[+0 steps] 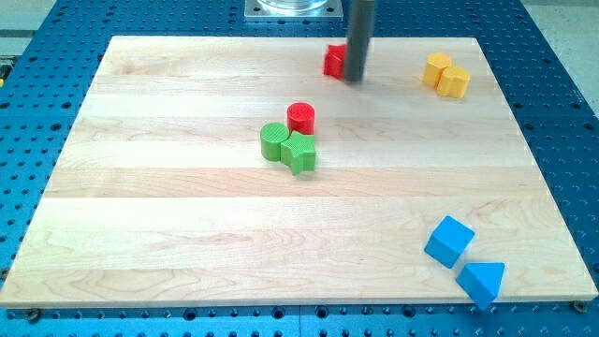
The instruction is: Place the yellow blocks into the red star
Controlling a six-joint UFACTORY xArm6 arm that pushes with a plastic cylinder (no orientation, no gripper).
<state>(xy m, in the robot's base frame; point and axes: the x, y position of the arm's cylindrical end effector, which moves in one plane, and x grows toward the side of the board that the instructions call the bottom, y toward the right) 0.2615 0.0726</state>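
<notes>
Sitting beside the red star [333,61] at the bench's [140,234] top edge, my tip [354,79], a bare gripperless rod, is risking nudging it away from the two touching yellow blocks [445,74] near the top-right corner.

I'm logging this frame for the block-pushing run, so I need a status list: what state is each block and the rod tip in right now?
my tip: down at the board, touching the red star's right side
red star: near the view's top, partly hidden by the rod
two yellow blocks: touching each other, top right, apart from the star
red cylinder: upright, against the green pair
green cylinder: touching the green star
blue cube and blue triangle: bottom right, corners close
</notes>
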